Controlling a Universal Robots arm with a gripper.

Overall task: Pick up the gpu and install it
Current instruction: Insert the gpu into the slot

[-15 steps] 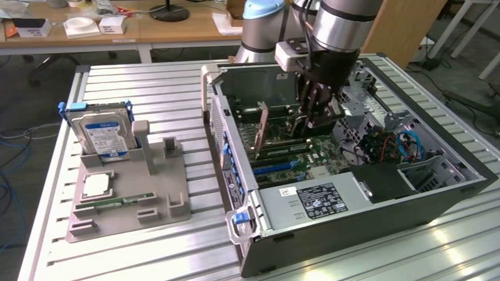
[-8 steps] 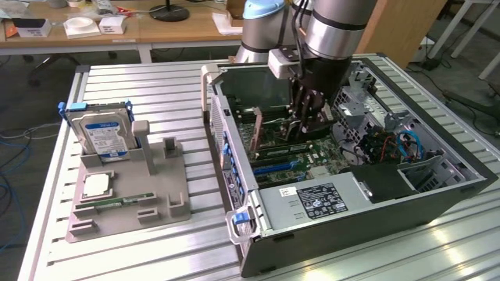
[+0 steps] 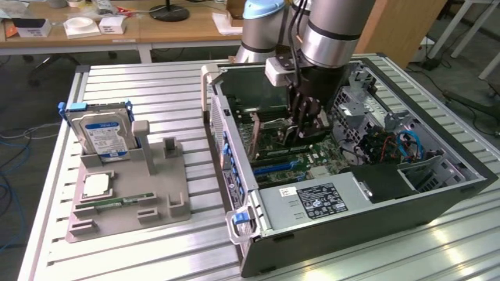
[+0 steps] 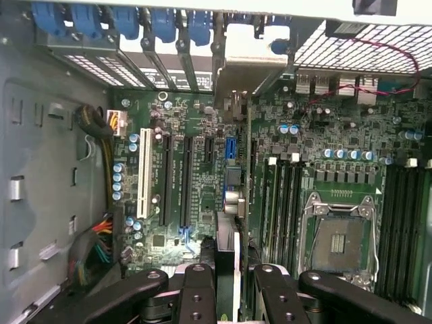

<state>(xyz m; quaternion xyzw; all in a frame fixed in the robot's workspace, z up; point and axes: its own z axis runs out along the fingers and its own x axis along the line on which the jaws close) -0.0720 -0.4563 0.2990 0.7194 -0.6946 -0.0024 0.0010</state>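
My gripper [image 3: 303, 124] is reaching down inside the open computer case [image 3: 355, 231], shut on the gpu [image 3: 291, 136]. In the wrist view the gpu [image 4: 235, 223] appears edge-on as a thin dark card running away from the two black fingers [image 4: 199, 290] that clamp it. Its silver end bracket [image 4: 251, 67] lies against the row of rear slot covers. The card stands on edge over the green motherboard [image 4: 202, 121], between the long black expansion slots [image 4: 165, 179] and the memory slots [image 4: 283, 202]. Whether it is seated in a slot I cannot tell.
A grey fixture [image 3: 133, 205] on the slatted table, at the exterior view's left, holds a hard drive with a blue-white label [image 3: 102, 133], a processor chip [image 3: 95, 186] and a narrow green memory stick [image 3: 117, 202]. The case also holds the power supply [image 3: 312, 202], an open processor socket [image 4: 341, 236] and loose cables [image 4: 101, 246].
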